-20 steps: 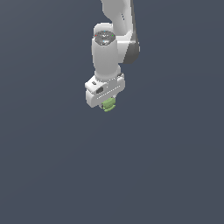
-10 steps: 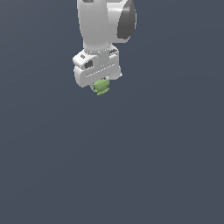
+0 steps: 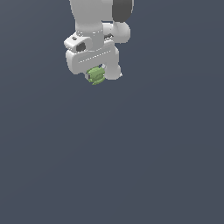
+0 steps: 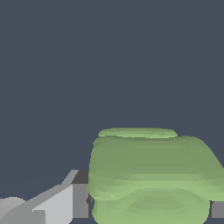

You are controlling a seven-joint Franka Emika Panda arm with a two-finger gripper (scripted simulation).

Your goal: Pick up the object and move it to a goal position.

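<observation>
The object (image 3: 95, 75) is a small light-green, ridged, lumpy block held under the white arm near the top of the exterior view. My gripper (image 3: 96, 75) is shut on it, and the white hand hides most of the fingers there. In the wrist view the object (image 4: 151, 175) looms large and close, with one grey fingertip (image 4: 79, 199) pressed against its side and a sliver of the other fingertip (image 4: 217, 209) on the opposite side. The block hangs well clear of the dark surface.
A plain dark grey-blue ground (image 3: 131, 166) fills the scene with no other objects in sight.
The arm has carried the green block up and toward the exterior view's left, and it looks nearer to the camera. The grip on the block is unchanged.
</observation>
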